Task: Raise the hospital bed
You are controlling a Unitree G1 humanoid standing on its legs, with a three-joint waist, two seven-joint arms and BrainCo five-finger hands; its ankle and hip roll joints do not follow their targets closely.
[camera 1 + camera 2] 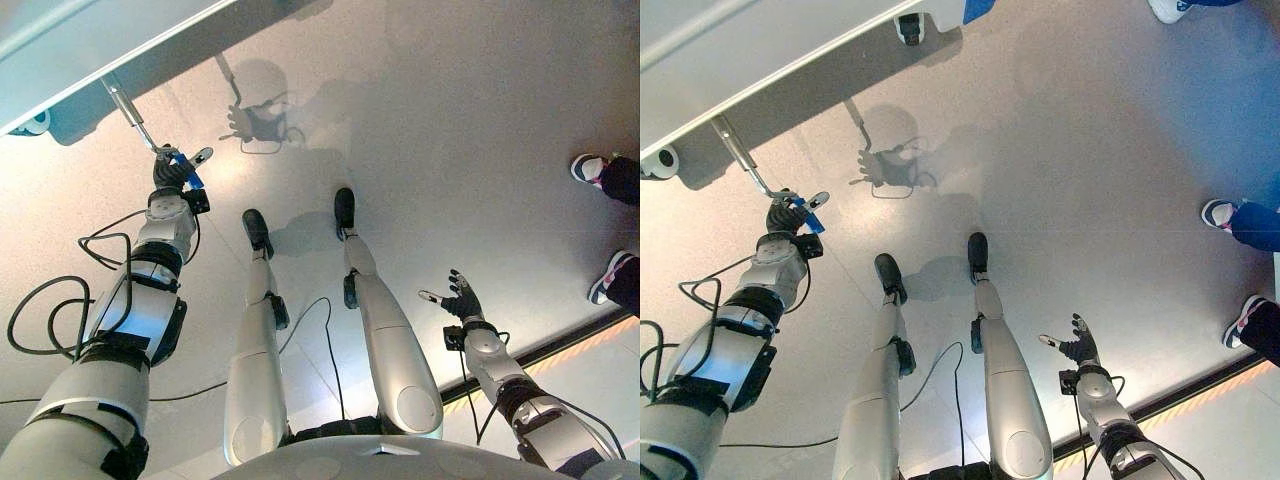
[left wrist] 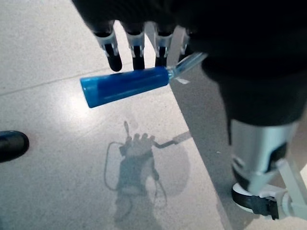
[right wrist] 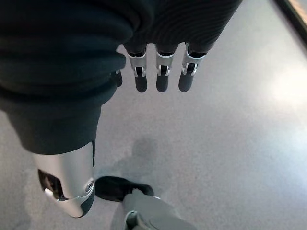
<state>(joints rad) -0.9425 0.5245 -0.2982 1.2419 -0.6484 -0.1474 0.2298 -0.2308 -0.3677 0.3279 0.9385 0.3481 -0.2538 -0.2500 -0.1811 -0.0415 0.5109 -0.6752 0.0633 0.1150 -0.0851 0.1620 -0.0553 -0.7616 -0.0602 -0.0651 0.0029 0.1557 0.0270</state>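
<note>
1. The hospital bed runs across the upper left corner of the head views as a pale grey frame edge, with a caster wheel under it at the far left and another further along.
2. A metal crank rod slants down from under the frame and ends in a blue handle, a smooth plastic tube with a bent metal end beside it.
3. The left hand is raised to the crank's end, well out from the bed's edge; in its wrist view the fingers are straight and open beside the blue handle, so the hand does not have hold of it.
4. The right hand hangs low at the robot's right side, fingers straight and spread, holding nothing.
5. The floor is smooth, pale grey and glossy, with a dark strip edged in orange at the lower right.
6. A person's sneakers and dark trouser legs stand at the right edge.
</note>
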